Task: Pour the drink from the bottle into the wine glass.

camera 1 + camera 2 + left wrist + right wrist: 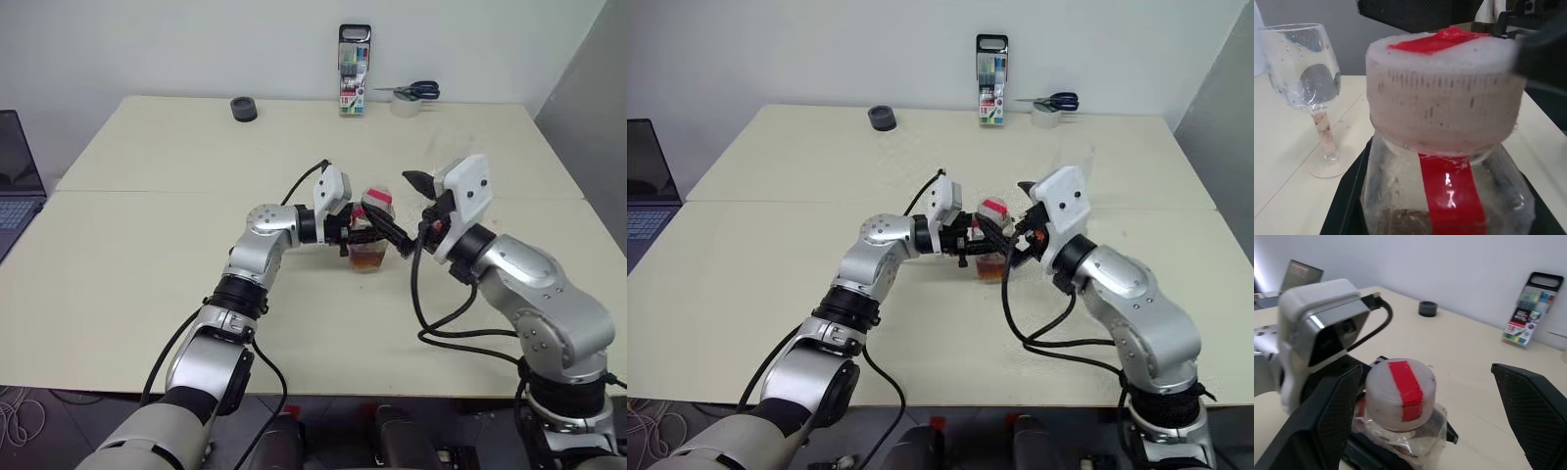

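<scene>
A laptop (18, 186) sat at the desk's (147, 284) left edge. Toward the far edge lay a black tape roll (244, 109), left of centre. Near the desk's middle the left gripper (367, 235) reached in level from the left, its jaws closed tight on the bottle (371, 235) — a small clear plastic one with a red label stripe and a white cap (1399, 394) topped in red, held upright just above the desk. A little reddish-brown drink (368, 257) lay in its bottom. The right gripper (1425, 396) stood just right of the bottle, its jaws spread wide on either side of the cap, gripping nothing. The wine glass (1307, 83) stood upright on the desk near the bottle — clear and empty. At the far edge, right of centre, stood a marker-pen case (354, 70), then scissors (413, 91) resting on a clear tape roll (405, 105).
</scene>
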Controlling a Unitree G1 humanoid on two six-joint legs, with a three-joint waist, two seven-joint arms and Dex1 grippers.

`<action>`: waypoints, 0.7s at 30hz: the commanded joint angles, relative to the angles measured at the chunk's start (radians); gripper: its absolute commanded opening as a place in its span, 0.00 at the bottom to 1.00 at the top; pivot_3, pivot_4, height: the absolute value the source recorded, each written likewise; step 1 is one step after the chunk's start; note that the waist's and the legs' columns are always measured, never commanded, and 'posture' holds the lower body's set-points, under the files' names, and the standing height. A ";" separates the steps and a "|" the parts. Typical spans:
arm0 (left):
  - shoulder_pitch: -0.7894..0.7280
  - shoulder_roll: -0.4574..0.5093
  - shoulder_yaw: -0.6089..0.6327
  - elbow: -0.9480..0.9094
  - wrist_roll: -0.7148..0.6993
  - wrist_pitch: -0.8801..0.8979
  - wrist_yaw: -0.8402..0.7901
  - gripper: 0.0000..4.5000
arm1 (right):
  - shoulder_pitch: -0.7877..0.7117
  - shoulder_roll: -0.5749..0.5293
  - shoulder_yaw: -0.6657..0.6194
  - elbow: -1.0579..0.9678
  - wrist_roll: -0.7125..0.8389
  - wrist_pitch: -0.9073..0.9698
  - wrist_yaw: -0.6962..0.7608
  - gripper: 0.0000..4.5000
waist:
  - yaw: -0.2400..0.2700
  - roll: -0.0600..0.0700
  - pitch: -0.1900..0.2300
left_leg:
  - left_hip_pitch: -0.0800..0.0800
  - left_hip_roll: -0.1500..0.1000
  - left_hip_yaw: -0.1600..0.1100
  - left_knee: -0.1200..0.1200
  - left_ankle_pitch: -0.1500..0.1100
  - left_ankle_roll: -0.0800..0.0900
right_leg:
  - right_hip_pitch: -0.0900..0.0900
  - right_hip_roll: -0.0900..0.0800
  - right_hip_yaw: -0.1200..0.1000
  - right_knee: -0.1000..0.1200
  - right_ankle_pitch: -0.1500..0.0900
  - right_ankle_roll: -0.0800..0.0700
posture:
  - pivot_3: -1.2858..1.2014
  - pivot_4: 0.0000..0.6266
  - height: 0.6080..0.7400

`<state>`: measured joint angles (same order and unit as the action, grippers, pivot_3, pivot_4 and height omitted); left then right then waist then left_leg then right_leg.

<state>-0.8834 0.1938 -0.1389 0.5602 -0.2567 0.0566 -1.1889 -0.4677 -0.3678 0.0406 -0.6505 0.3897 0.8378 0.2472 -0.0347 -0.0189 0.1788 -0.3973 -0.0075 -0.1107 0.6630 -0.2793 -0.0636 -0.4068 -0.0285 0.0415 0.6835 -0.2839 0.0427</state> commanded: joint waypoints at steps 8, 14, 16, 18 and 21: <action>-0.027 -0.001 0.015 -0.031 -0.011 -0.013 0.000 0.39 | -0.010 0.066 0.033 0.009 -0.047 -0.033 -0.038 1.00 | -0.001 0.000 0.000 | 0.000 0.000 0.000 0.000 0.000 0.000 | 0.000 0.000 0.000 0.000 0.000 0.000 | 0.52 0.24 1.00; -0.020 0.003 0.013 -0.040 -0.011 -0.009 -0.001 0.39 | -0.012 0.089 0.031 0.030 -0.064 -0.049 -0.037 0.72 | -0.006 0.000 0.000 | 0.000 0.000 0.000 0.000 0.000 0.000 | 0.000 0.000 0.000 0.000 0.000 0.000 | 0.52 0.24 1.00; -0.018 0.004 0.013 -0.042 -0.011 -0.008 -0.001 0.39 | -0.011 0.093 0.032 0.031 -0.067 -0.053 -0.037 0.56 | -0.007 0.000 0.000 | 0.000 0.000 0.000 0.000 0.000 0.000 | 0.000 0.000 0.000 0.000 0.000 0.000 | 0.52 0.24 1.00; -0.017 0.004 0.011 -0.042 -0.011 -0.007 -0.002 0.39 | -0.009 0.092 0.034 0.032 -0.070 -0.059 -0.032 0.42 | -0.007 0.000 0.000 | 0.000 0.000 0.000 0.000 0.000 0.000 | 0.000 0.000 0.000 0.000 0.000 0.000 | 0.52 0.24 1.00; -0.016 0.005 0.010 -0.042 -0.011 -0.006 -0.005 0.39 | -0.006 0.080 0.033 0.036 -0.071 -0.072 -0.014 0.42 | -0.008 0.000 0.000 | 0.000 0.000 0.000 0.000 0.000 0.000 | 0.000 0.000 0.000 0.000 0.000 0.000 | 0.52 0.24 1.00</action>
<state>-0.8832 0.1946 -0.1371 0.5599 -0.2568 0.0580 -1.1826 -0.4643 -0.2691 0.1044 -0.6029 0.3363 0.8051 0.2264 -0.0424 -0.0188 0.1787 -0.3973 -0.0075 -0.1108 0.6629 -0.2795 -0.0632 -0.4068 -0.0285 0.0414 0.6833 -0.2839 0.0427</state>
